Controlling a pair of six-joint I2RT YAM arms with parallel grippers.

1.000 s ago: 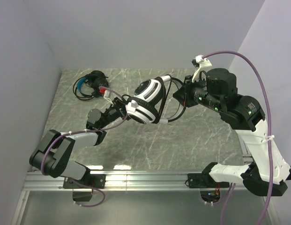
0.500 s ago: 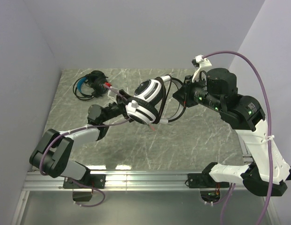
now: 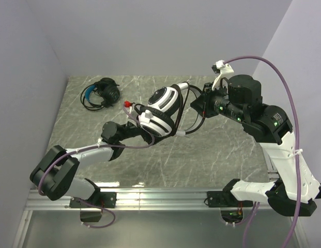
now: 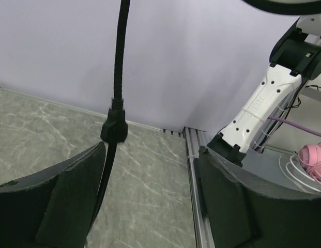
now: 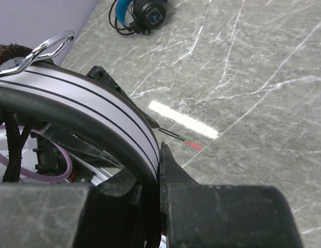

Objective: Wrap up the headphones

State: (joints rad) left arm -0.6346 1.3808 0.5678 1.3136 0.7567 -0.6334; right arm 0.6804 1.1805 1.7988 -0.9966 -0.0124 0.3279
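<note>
The white headphones (image 3: 163,111) with black ear pads hang above the table. My right gripper (image 3: 200,105) is shut on their white striped headband (image 5: 82,108). Their thin black cable (image 4: 119,77) drops straight down between the jaws of my left gripper (image 4: 150,155), close beside the left finger (image 4: 57,201). That gripper (image 3: 133,111) is open, just left of the lower ear cup. The cable's red and green plugs (image 5: 188,140) dangle over the marble. The black headphones with the blue headband (image 3: 101,93) lie at the table's back left, cable bunched around them.
The table is grey marble (image 3: 212,155) with walls close behind and on both sides. A metal rail (image 4: 194,170) edges the table near the right arm's base (image 4: 256,111). A pink headset (image 4: 315,160) lies off the table.
My left gripper has swung right and closer under the white headset, and its jaws have narrowed a little around the hanging cable. The right arm and the headset have held still.
</note>
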